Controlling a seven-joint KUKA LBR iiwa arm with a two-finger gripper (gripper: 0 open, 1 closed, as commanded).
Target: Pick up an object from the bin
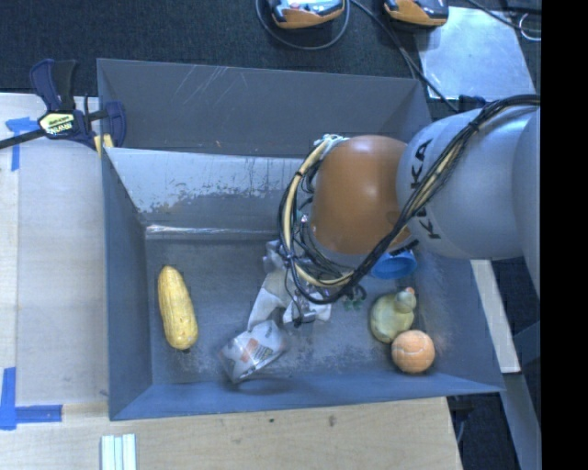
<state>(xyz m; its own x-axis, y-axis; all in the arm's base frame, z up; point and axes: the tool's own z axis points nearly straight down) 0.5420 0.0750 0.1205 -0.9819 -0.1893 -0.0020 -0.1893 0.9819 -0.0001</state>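
Topmost, the arm's orange wrist cover (354, 197) hangs above the middle of the grey bin (127, 275). Under it the pincer (303, 314) is low over a crumpled white packet (255, 349) on the mid floor; whether it is wide or narrow cannot be told. A yellow corn cob (176, 306) lies to the left. A pale pear (393, 314) and an orange (412, 352) lie to the right.

Along the top of the view lies a dark, carpet-like floor (184, 32), on which black cables (404, 46) run past two rounded orange-and-white devices (303, 11) (both are cut by the upper edge), while a flat, pale grey sheet (478, 55) lies at the upper right in even light.
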